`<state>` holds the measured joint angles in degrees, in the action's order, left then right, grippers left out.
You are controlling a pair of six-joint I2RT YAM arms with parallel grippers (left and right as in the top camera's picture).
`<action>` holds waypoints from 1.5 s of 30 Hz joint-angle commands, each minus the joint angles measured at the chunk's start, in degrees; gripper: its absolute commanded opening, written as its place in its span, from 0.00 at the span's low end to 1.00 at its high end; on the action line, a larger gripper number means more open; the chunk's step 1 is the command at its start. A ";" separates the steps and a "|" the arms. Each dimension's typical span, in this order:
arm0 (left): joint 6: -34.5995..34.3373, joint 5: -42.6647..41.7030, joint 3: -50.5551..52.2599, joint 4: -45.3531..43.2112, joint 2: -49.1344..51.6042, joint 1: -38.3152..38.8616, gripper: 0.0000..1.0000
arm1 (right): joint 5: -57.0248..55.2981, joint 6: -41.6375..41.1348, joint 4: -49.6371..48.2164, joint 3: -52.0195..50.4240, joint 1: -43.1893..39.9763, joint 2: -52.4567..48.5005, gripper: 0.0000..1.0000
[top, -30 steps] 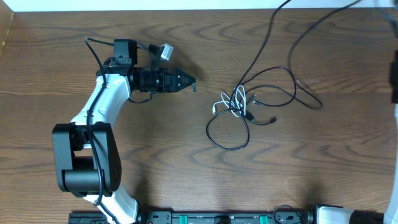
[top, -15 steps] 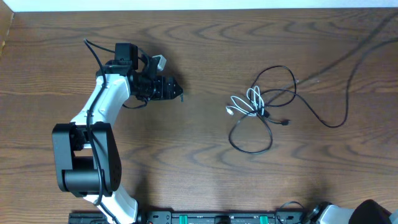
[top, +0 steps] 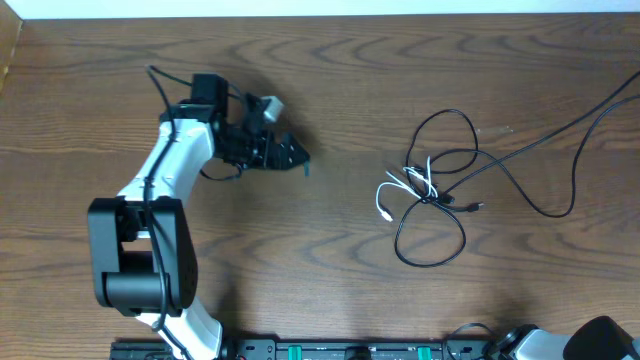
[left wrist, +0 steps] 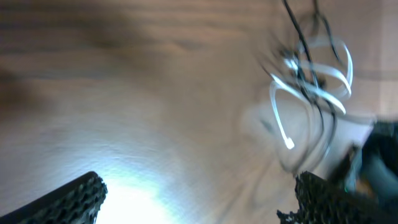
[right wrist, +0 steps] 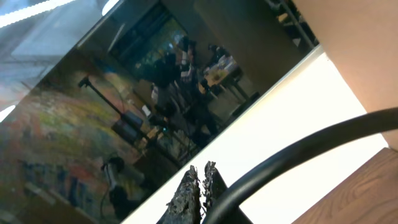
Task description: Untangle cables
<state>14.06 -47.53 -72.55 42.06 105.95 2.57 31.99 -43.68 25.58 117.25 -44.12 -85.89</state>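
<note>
Step in hand, by my reading: approach to the knot, with nothing separated yet. The cables (top: pixel 432 188) lie in one clump right of centre on the table (top: pixel 300 270). The white cable (top: pixel 398 192) sits in small loops on the clump's left side with black strands threaded through it, and a long black cable (top: pixel 556 212) trails away toward the right edge. The left arm (top: pixel 160 180) rises from its base at the near left, and its wrist is turned so the left gripper (top: pixel 295 155) points right at the clump, well apart from it. The left wrist view shows its fingers spread wide with nothing between them and the white loops ahead, blurred. The right gripper (right wrist: pixel 199 180) is tilted up off the table, jaws pressed together. A dark cord (right wrist: pixel 298 152) crosses beside it, and I cannot tell whether it is pinched. Next move, I judge: carry the left gripper across, come down on a free stretch of white clear of the black strands, close, and draw left gently.
</note>
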 commanded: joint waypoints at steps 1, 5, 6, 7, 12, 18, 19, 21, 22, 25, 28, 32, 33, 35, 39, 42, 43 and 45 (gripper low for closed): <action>12.83 -3.48 0.13 3.15 -1.25 4.26 0.98 | 0.96 2.67 0.92 1.14 1.20 -0.39 0.02; 17.07 -0.11 0.13 3.85 -1.25 9.75 0.98 | 1.01 3.32 2.58 1.14 1.46 -0.74 0.01; 17.07 0.79 0.13 3.39 -1.25 10.93 0.98 | 1.01 3.56 3.04 1.14 1.49 -0.83 0.02; 17.05 1.62 0.13 2.89 -1.22 12.00 0.98 | 1.01 3.76 3.41 1.14 1.46 -0.85 0.02; 16.92 8.39 0.13 -1.38 -1.22 18.32 0.98 | 1.44 5.03 5.05 1.14 1.46 -1.03 0.01; 9.81 13.97 0.13 -5.29 -1.22 23.43 0.98 | 1.42 5.03 5.14 1.14 1.49 -1.03 0.02; 8.57 13.94 0.13 -5.55 -1.22 23.98 0.98 | 1.42 5.03 5.16 1.14 1.49 -1.03 0.02; 5.79 13.97 0.13 -5.73 -1.22 25.05 0.98 | 1.42 5.03 5.42 1.14 1.49 -1.03 0.01; 2.99 13.97 0.13 -5.70 -1.22 25.83 0.97 | 1.42 5.03 5.55 1.14 1.49 -1.03 0.01; -1.84 13.92 0.13 -5.68 -1.22 27.10 0.98 | 1.42 5.09 5.77 1.14 1.46 -1.03 0.01; -3.96 13.92 0.13 -5.27 -1.22 29.24 0.98 | 1.40 5.22 5.97 1.14 1.49 -1.03 0.01; -4.24 13.97 0.13 -4.87 -1.22 33.03 0.98 | 1.42 5.68 6.40 1.14 1.46 -1.03 0.01; -4.31 13.99 0.13 -4.92 -1.22 33.94 0.98 | 1.40 6.16 6.62 1.14 1.46 -1.03 0.01; -4.61 13.99 0.13 -4.87 -1.22 35.45 0.98 | 1.40 7.19 7.50 1.14 1.46 -1.03 0.01; -6.93 13.97 0.13 -4.87 -1.22 36.39 0.98 | 1.38 8.13 8.72 1.14 1.46 -1.03 0.02; -7.41 13.97 0.13 -5.09 -1.22 37.07 0.98 | 1.36 8.24 8.81 1.14 1.46 -1.07 0.01; -7.58 13.94 0.13 -5.27 -1.22 37.35 0.98 | 1.36 8.24 8.79 1.14 1.46 -1.07 0.01; -8.04 13.94 0.13 -5.66 -1.22 38.29 0.98 | 1.36 8.22 8.79 1.14 1.46 -1.09 0.01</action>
<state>7.53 -34.09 -72.55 36.86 105.95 39.48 33.06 -36.84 34.52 117.27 -42.87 -86.89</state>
